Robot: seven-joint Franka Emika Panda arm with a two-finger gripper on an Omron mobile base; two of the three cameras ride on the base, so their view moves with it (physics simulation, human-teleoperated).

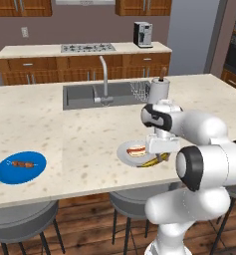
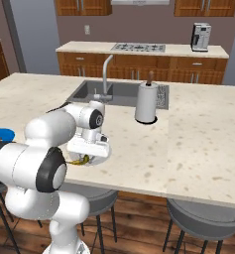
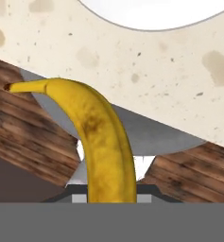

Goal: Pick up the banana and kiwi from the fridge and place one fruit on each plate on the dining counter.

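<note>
I'm looking at a home kitchen: a beige speckled counter [image 1: 50, 124] with a steel sink [image 1: 84, 94] and faucet [image 1: 104, 74], grey stools [image 1: 20, 224] tucked under it, a stovetop [image 1: 87, 48] and coffee machine [image 1: 143, 34] on the back counter, wooden cabinets [image 1: 30, 69] and wood plank floor [image 1: 89, 234].

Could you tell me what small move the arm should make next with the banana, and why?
Probably ease inward over the pale grey plate before opening the fingers: the held banana hangs past the dining counter edge, above a stool and floor.
</note>
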